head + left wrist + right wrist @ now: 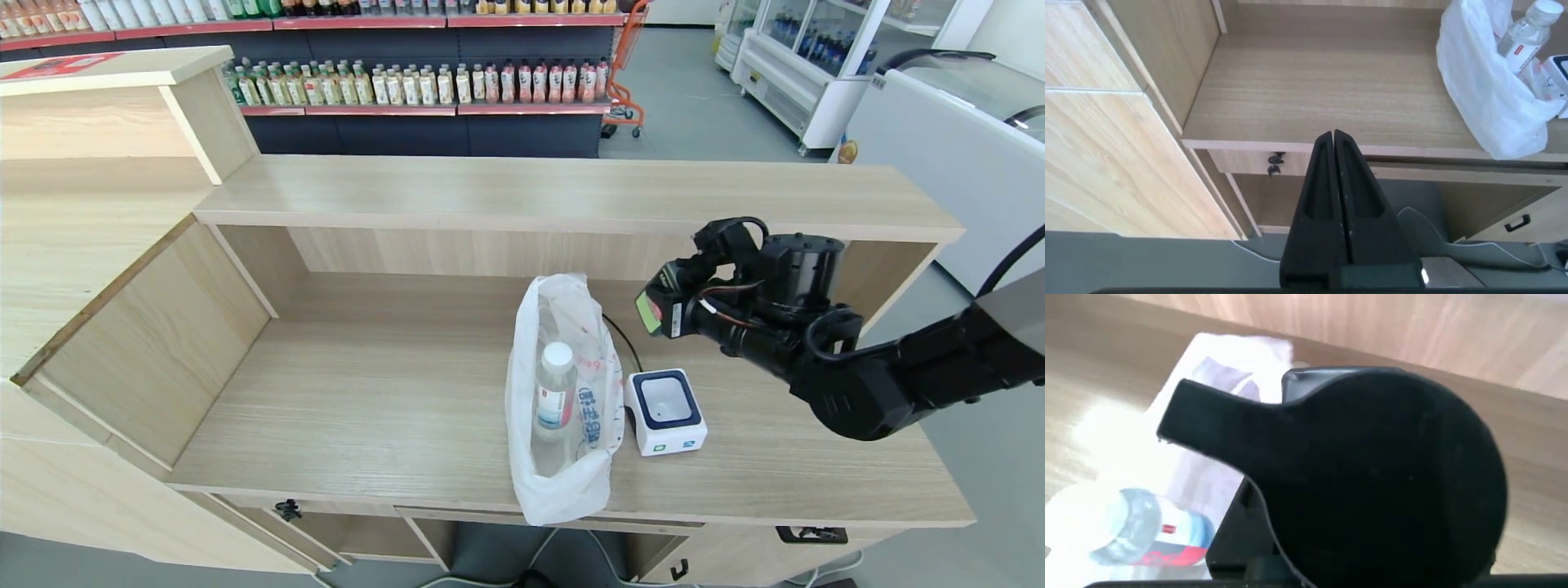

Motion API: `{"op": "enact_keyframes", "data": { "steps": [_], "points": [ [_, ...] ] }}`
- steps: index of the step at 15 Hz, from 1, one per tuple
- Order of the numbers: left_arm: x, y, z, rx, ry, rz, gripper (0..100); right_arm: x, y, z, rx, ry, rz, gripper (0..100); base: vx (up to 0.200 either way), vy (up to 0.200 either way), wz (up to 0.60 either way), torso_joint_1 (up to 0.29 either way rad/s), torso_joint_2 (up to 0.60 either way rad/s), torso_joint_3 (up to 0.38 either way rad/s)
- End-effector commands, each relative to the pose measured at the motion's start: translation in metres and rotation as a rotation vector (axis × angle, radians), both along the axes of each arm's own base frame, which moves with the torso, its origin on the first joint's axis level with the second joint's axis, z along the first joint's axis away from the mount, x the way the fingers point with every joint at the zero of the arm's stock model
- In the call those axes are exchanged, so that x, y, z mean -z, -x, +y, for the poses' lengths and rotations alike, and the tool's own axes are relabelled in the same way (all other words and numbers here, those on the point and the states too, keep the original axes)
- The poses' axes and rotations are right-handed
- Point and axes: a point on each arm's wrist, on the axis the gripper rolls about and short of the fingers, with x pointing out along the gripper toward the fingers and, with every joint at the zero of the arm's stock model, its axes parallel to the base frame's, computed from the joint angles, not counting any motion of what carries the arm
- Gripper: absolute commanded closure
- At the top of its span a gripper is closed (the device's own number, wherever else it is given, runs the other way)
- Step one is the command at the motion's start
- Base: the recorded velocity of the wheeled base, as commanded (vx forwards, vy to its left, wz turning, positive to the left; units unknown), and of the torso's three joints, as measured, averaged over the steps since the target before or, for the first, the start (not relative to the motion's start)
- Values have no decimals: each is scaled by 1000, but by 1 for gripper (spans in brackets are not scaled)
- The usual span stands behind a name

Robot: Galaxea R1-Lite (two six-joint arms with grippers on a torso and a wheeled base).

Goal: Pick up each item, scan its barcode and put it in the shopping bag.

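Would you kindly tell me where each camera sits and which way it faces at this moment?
Head view: on the head, facing forward and down at the counter, shopping bag and scanner; the right arm shows.
Left wrist view: above and before the counter's front edge, facing the counter; the shut left tool shows.
Right wrist view: above the counter, facing down at the bag; a black rounded shape sits close before it.
Shared: all three show the bag with the bottle inside.
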Motion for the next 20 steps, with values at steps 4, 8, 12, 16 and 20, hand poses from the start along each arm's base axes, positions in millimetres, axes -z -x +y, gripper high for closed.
{"op": "enact_keyframes", "data": {
  "steps": [4, 8, 12, 16, 20],
  "points": [
    [0, 0, 0, -2, 0, 0, 100, 39, -4, 26, -89, 30, 93, 100, 0, 0, 0, 0, 0, 0],
    [0, 0, 0, -2, 0, 0, 100, 61, -13, 33, -127, 48, 131, 100, 0, 0, 0, 0, 0, 0],
    [0, 0, 0, -2, 0, 1, 100, 83, -24, 46, -163, 57, 157, 100, 0, 0, 0, 0, 0, 0],
    [0, 0, 0, -2, 0, 1, 100, 100, -27, 60, -202, 60, 140, 100, 0, 0, 0, 0, 0, 0],
    [0, 0, 0, -2, 0, 1, 100, 113, -33, 64, -220, 98, 134, 100, 0, 0, 0, 0, 0, 0]
  ]
}}
